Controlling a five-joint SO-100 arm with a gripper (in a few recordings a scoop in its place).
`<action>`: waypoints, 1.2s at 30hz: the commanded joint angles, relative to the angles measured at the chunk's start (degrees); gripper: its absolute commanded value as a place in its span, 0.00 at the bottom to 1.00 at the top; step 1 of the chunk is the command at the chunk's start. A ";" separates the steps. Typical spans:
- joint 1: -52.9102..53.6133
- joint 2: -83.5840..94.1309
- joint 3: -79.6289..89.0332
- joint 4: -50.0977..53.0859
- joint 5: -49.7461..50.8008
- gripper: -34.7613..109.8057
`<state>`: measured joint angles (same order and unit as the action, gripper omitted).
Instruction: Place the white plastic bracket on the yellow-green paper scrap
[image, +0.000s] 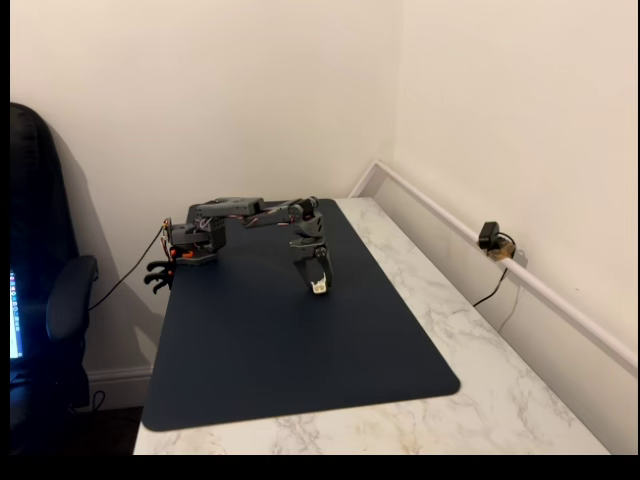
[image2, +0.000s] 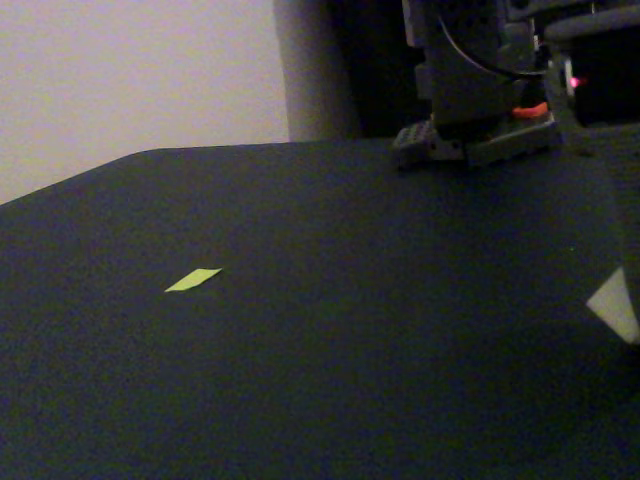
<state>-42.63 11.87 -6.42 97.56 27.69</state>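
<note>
In a fixed view my dark gripper (image: 318, 284) points straight down at the far part of the navy mat (image: 290, 360). Its fingers come together at the tip, where the white plastic bracket (image: 319, 287) sits, low over or on the mat. In the other fixed view the bracket (image2: 613, 306) is a pale triangle at the right edge, partly cut off. The yellow-green paper scrap (image2: 193, 279) lies flat on the mat well to its left, apart from it.
The arm's base (image: 190, 245) stands at the mat's far left corner. The mat lies on a marble-look table (image: 470, 330) against a wall corner. A small camera (image: 490, 238) sits on the wall ledge at the right. An office chair (image: 45, 300) stands at the left.
</note>
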 joint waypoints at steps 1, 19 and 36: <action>1.41 7.91 2.72 3.08 -0.26 0.24; 14.94 32.26 23.99 2.99 -4.57 0.24; 29.62 64.86 75.76 -13.97 -3.43 0.24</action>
<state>-15.21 62.31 55.72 88.15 23.29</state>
